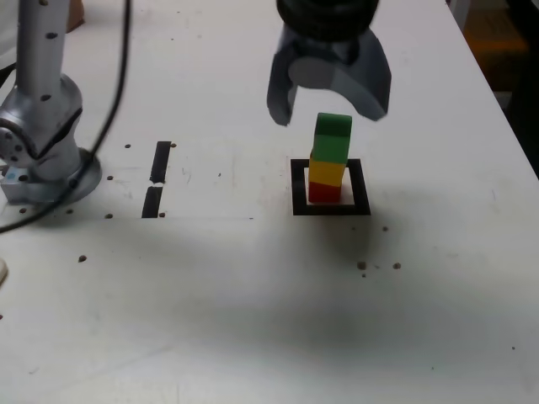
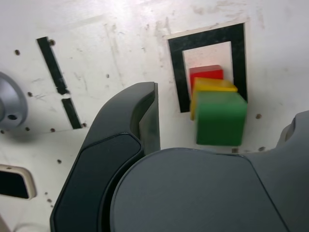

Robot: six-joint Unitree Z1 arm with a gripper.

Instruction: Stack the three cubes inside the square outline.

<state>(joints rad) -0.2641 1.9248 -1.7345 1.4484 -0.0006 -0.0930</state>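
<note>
White table (image 1: 210,295), stacked cubes (image 1: 329,160), square outline (image 1: 330,208) partly hidden

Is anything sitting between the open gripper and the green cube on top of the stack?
Nothing visible. The gripper hangs open just above the green cube, which tops the yellow cube and red cube inside the square outline.

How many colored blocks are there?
3, all in one stack inside the square outline: the red cube at the bottom, the yellow cube in the middle, the green cube on top.
</note>
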